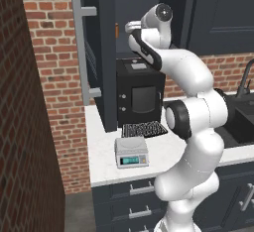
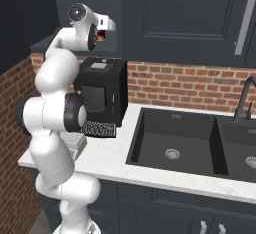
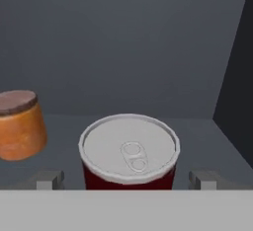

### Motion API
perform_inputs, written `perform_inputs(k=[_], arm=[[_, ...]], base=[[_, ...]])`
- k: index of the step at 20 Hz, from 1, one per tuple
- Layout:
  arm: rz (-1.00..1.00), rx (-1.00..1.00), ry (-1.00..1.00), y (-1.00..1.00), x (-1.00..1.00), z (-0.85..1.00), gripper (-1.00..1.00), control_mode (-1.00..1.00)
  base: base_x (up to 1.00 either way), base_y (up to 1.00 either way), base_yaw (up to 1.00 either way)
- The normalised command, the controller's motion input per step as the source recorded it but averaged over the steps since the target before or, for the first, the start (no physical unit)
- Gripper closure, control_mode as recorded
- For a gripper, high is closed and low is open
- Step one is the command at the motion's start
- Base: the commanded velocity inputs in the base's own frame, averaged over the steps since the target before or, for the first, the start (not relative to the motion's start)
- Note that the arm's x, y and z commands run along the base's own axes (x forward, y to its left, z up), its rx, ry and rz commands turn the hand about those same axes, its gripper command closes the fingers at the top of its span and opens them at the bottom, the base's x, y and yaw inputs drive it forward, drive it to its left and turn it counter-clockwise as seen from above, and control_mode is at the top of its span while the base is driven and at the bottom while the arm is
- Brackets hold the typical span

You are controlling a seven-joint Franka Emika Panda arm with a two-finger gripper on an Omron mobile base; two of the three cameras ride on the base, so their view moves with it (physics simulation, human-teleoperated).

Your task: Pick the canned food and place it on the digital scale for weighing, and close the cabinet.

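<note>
In the left base view I saw the cabinet standing open, its door swung out toward the camera with the bar handle on the brick-wall side, and the arm reaching up into the opening. The digital scale sat bare on the white counter, just in front of the black ribbed mat and the black box appliance. In the right base view the hand was raised above the appliance, at the cabinet shelf. In the hand view the gripper was spread wide, one fingertip on each side of the canned food and clear of it. The can stood upright on the shelf, with an orange item beside it.
</note>
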Motion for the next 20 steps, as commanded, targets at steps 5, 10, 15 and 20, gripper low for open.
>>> perform_inputs(k=[5, 10, 15, 20], arm=[[0.00, 0.00, 0.00, 0.00, 0.27, 0.00, -1.00, -1.00], [0.00, 0.00, 0.00, 0.00, 0.08, 0.00, 1.00, -1.00], [0.00, 0.01, 0.00, 0.00, 0.00, 0.00, 1.00, -1.00], [0.00, 0.08, -0.05, 0.00, -0.27, 0.00, 1.00, -1.00]], base=[[0.00, 0.00, 0.00], [0.00, 0.00, 0.00], [0.00, 0.00, 0.00], [0.00, 0.00, 0.00]])
